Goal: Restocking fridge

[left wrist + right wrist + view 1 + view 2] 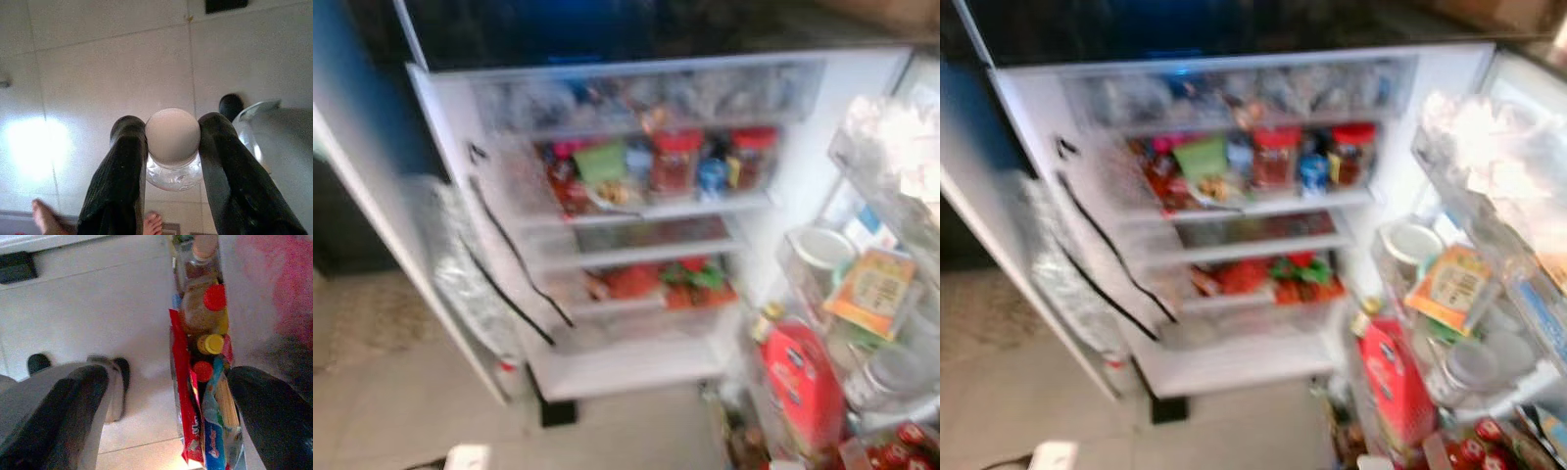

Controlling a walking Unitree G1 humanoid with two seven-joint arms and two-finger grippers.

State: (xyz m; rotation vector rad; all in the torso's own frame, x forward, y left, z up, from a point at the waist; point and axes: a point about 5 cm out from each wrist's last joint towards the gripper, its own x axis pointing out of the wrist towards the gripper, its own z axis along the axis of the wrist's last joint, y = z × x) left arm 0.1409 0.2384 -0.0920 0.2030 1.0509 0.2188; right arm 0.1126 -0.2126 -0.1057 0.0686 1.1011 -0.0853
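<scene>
Right, here is your scene, operator.
Fridge: the fridge (pixel 862 108) stands open in front of you, its shelves crowded; the head views are blurred.
Top shelf: red-lidded jars (pixel 675 162) sit beside a green packet (pixel 600 162) and a blue can (pixel 712 174).
Lower shelf: red and green produce (pixel 680 279), too blurred for you to name.
Door on your right: its racks carry a red carton (pixel 800 384), a white tub (pixel 820 247) and a yellow-orange packet (pixel 873 289).
Left gripper: in the left wrist view your left gripper (pixel 172 134) has both black fingers (pixel 124 161) clamped on the sides of the pale round cap of a clear bottle (pixel 173 169).
Where the bottle is: it hangs over the tiled floor (pixel 98 73), apart from the fridge shelves.
Person: bare toes (pixel 41 218) show on the floor past that gripper.
Right gripper: your right gripper (pixel 166 401) has its fingers spread wide, holding nothing.
Past the right gripper: a narrow door rack (pixel 182 440) packed with snack packets (pixel 186 416), a bottle with a red cap (pixel 214 297) and one with a yellow cap (pixel 211 343).
</scene>
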